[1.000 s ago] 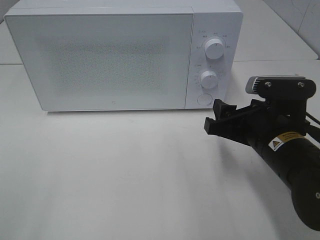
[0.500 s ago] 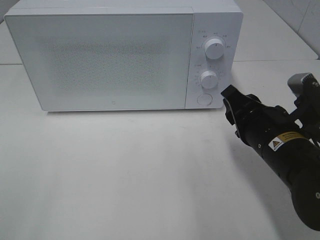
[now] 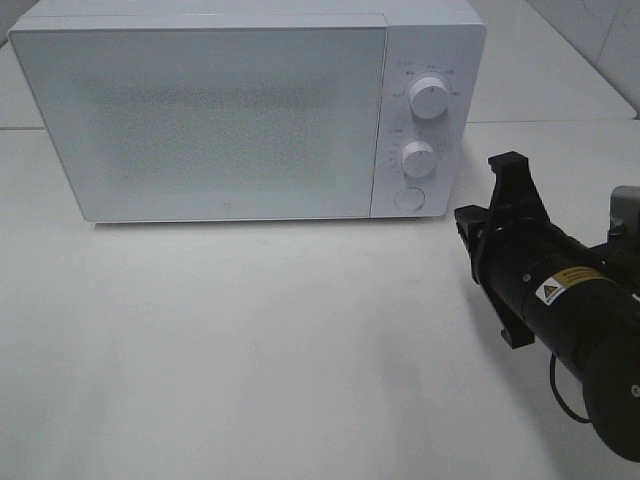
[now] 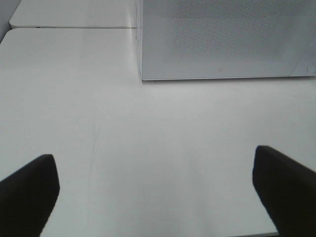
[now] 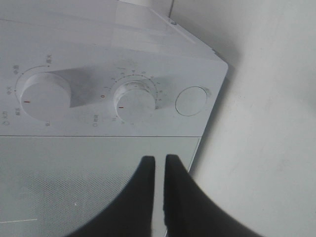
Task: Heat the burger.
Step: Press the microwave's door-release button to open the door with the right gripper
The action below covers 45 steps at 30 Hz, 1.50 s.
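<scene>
The right wrist view shows the right gripper (image 5: pixel 159 159): fingers pressed together, empty, aimed at the microwave (image 3: pixel 240 110) front near the lower dial (image 5: pixel 132 101). The left wrist view shows the left gripper (image 4: pixel 153 153) spread wide over the table (image 3: pixel 250 350). The burger shows in no view, so its place cannot be told. In the high view the right arm sits at the microwave's four o'clock. A second ago its jaws stood apart.

Right jaws together (wrist (image 3: pixel 520 265) rolled sideways); left jaws spread wide.
</scene>
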Available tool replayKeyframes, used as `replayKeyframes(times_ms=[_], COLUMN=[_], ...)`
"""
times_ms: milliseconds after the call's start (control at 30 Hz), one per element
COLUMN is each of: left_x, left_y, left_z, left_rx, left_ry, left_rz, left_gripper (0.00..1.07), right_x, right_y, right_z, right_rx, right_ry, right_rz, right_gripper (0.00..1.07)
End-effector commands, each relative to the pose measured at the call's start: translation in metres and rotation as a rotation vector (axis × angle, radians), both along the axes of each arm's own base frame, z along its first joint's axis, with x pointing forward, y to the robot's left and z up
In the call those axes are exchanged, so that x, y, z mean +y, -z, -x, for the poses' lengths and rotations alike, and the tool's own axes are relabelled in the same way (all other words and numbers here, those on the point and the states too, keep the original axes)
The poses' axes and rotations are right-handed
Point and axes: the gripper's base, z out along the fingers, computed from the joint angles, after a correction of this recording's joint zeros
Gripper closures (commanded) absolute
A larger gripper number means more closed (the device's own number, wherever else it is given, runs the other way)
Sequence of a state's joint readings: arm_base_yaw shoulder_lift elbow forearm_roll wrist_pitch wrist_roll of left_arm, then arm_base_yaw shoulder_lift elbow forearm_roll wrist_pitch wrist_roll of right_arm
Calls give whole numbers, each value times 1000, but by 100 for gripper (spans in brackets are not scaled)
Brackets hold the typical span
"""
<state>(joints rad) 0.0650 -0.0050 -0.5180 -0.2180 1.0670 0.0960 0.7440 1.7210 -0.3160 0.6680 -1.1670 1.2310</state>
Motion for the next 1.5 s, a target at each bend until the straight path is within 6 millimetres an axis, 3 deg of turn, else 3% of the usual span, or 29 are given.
replayKeyframes(times_ms=[33,333,667,867,1200,1500], left_x=[0,0,0,0,0,0], left_y=[0,0,0,0,0,0], left_z=[2,2,2,2,2,2], left_rx=[-22,-22,-22,-22,-22,-21], left_ry=[3,3,3,3,3,3], left_rz=[1,1,1,1,1,1], left_gripper=[7,7,7,7,7,7], right_x=[1,-3,12,25,25,33], right_y=[2,7,21,27,27,35], right_z=[0,0,-16,-34,-71,-89], right_rx=[20,94,120,115,129,134], right_ry=[10,81,103,106,146,174], right_rz=[-30,-78,-102,-114,-144,-169], right_gripper=[107,107,107,107,107,107])
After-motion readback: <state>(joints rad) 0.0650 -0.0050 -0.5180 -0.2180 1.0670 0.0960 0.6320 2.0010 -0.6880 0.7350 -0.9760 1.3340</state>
